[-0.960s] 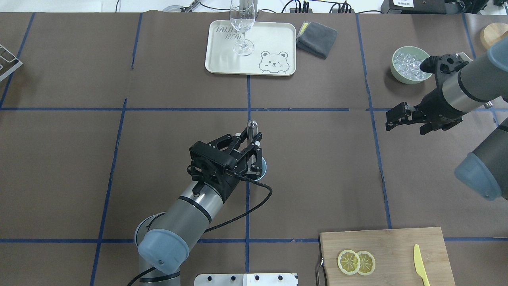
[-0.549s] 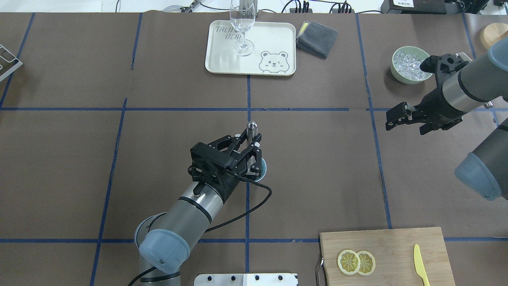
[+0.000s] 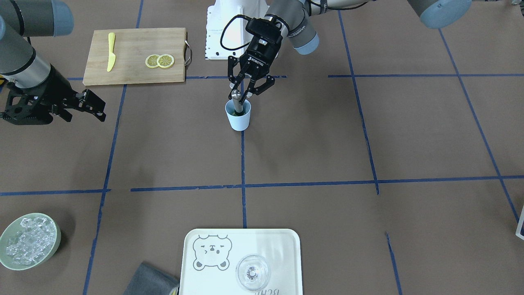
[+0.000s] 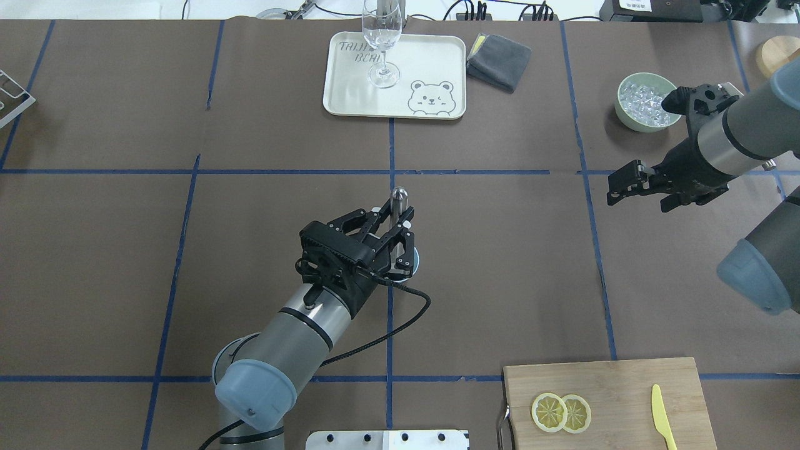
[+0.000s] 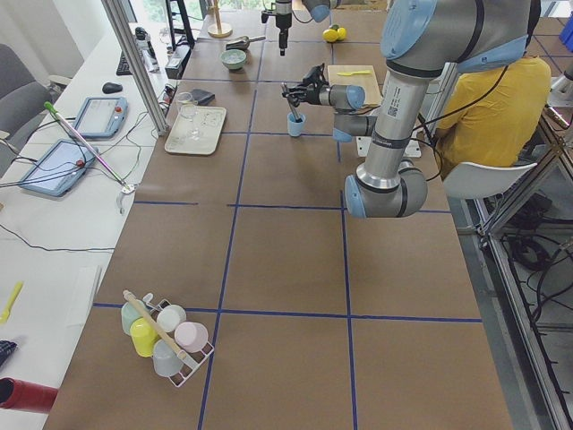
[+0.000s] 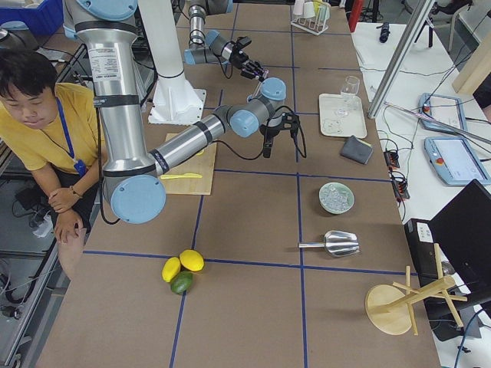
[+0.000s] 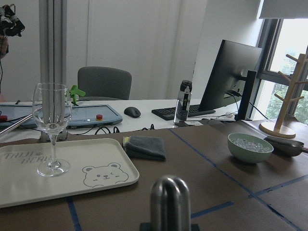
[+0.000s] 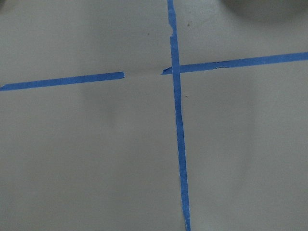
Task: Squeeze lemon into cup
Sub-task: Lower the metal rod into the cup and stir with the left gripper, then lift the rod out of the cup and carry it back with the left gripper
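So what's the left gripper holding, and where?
Left gripper: metal rod, gripped on its shaft just below the rounded top, lower end in the cup.

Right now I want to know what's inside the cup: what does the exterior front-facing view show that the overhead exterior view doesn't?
Only front-facing: the light blue cup, open mouth and wall, with the metal rod that the left gripper holds standing in it over something greenish. Only overhead: a round wooden piece at the view's upper right edge; there the gripper hides most of the cup. Both: cutting board, lemon slices, yellow knife, bear tray, wine glass, bowl of ice.
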